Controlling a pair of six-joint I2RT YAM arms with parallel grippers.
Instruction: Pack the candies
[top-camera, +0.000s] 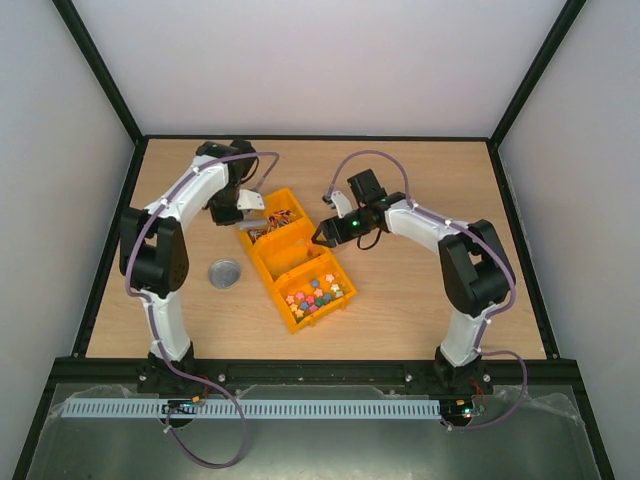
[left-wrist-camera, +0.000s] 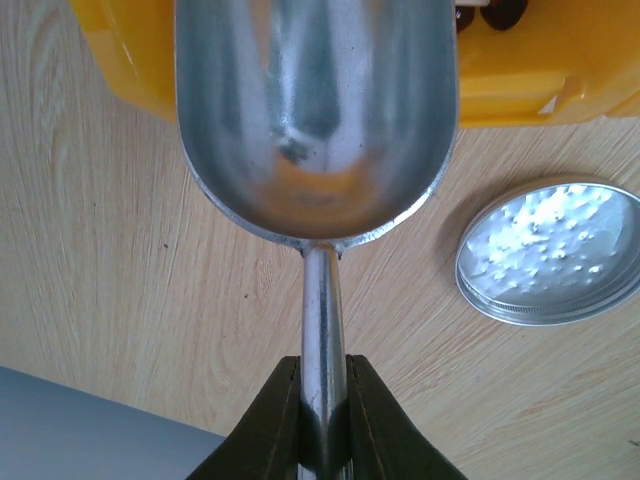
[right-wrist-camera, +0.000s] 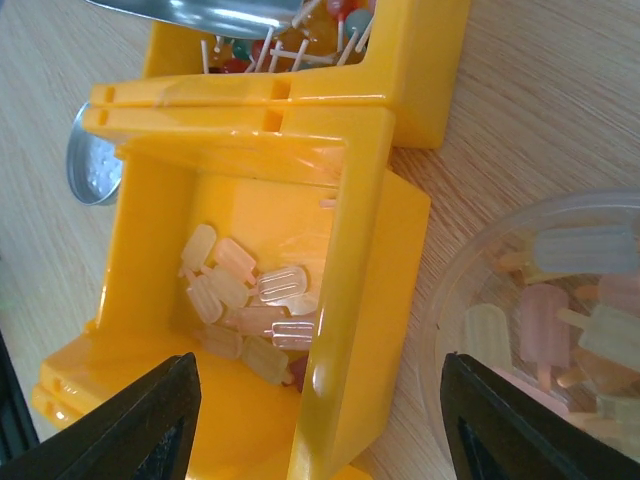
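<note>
"Left gripper (top-camera: 243, 208), seen from above: where does it stand?"

"Item one. It hangs over the far bin (top-camera: 285, 196), one of three yellow bins set in a slanting row on the table (top-camera: 420, 300). It has a metal scoop (top-camera: 252, 200) in its grip. Candies (top-camera: 272, 228), brown and reddish, lie in that far bin beneath the scoop."

"The rest of the row?"

"Middle bin (top-camera: 288, 262): contents too pale to make out from here. Near bin (top-camera: 350, 290): small coloured sweets (top-camera: 315, 293). One round metal lid (top-camera: 225, 273) lies flat on the wood, left of the row and apart from it. Right gripper (top-camera: 322, 238): close against the row's right side."

"Left wrist view?"

"Fingers (left-wrist-camera: 270, 420) are clamped tight on the scoop's handle. The bowl points away, bare metal inside. The far bin's wall is behind it, and a few dark candies show past the rim. The lid lies right of the handle, touching nothing."

"Right wrist view?"

"Fingers (right-wrist-camera: 150, 430) are spread wide, nothing between them, above the middle bin. In that bin are pale sweets (right-wrist-camera: 250, 300) shaped like ice lollies. Just beside it, on the right of that view, is a clear round tub (right-wrist-camera: 455, 265) with more of the same kind inside. The far bin is at the top. Its candies have thin white sticks among them, and the scoop's edge is over them."
</note>
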